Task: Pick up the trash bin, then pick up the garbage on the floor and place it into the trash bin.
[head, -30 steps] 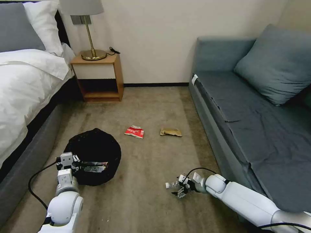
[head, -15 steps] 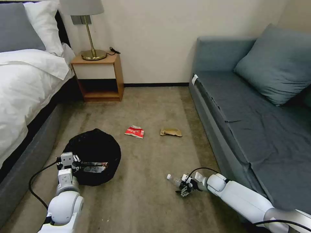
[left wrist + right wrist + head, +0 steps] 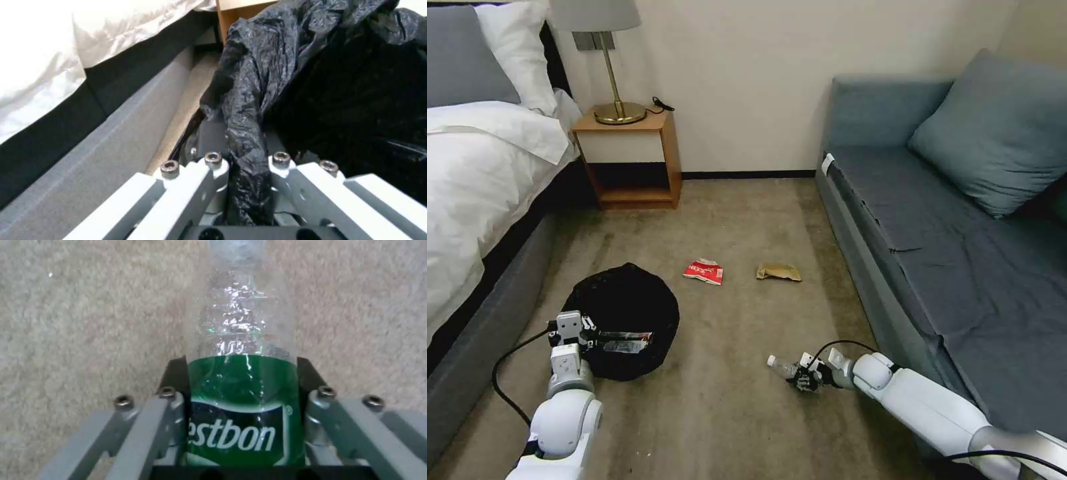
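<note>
Both arms low, right gripper [image 3: 804,380] clasping bottle [image 3: 780,367]

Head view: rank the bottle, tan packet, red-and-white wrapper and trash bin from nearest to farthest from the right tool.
1. Bottle: clamped in the right tool, low over the carpet.
2. Tan packet: on the carpet ahead, toward the sofa side.
3. Red-and-white wrapper: ahead and further left.
4. Trash bin: far across on the bed side, its black bag pinched by the left tool.

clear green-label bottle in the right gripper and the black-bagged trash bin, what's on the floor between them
In the head view, only bare carpet lies between the clear green-label bottle and the black-bagged trash bin.
</note>
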Robot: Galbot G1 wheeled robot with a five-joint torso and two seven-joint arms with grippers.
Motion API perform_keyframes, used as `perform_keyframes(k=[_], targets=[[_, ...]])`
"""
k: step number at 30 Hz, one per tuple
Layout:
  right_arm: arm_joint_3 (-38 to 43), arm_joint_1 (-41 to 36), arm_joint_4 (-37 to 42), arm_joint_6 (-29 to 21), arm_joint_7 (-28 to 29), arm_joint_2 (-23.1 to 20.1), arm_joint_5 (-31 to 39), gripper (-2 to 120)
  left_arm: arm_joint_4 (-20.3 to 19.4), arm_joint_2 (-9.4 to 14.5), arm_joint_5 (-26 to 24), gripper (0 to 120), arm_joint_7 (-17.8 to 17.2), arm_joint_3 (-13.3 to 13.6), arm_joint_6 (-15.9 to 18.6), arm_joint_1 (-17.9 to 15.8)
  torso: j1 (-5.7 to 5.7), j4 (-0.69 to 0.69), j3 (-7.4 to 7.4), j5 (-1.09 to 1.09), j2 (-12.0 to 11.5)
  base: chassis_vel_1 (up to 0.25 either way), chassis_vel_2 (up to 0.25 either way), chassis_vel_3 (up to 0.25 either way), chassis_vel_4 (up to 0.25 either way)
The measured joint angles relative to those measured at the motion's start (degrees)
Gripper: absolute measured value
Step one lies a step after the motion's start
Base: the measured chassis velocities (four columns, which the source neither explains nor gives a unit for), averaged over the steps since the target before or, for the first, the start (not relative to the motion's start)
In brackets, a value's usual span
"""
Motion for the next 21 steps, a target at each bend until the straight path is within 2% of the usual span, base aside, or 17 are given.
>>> perform_keyframes(k=[6,12,17,21], targets=[[0.25,0.32,1.33,-0.16,-0.15,-0.13,0.12,24,-0.22,0.41,-0.19,4,0.03,-0.49,-0.01,0.48,0.0,-0.01,0.0,0.0,0.0,0.0,0.0,0.0,0.0],[2.39,1.2,4.48,-0.45,-0.35,0.52,1.3,24,-0.29,0.73,-0.3,4,0.08,-0.54,-0.09,0.65,0.0,-0.01,0.0,-0.01,0.0,0.0,0.0,0.0,0.0],[3.27,5.71,11.75,-3.63,-0.49,4.27,8.44,24,-0.76,0.63,-0.17,4,0.07,0.32,0.0,0.0,0.0,-0.01,0.0,-0.02,0.0,0.0,0.0,0.0,0.0],[3.2,8.11,14.16,-4.48,-0.56,7.66,10.27,24,-0.74,0.45,0.21,4,0.19,0.75,0.05,-0.28,0.0,0.0,0.0,-0.01,0.0,0.0,0.0,0.0,0.0]])
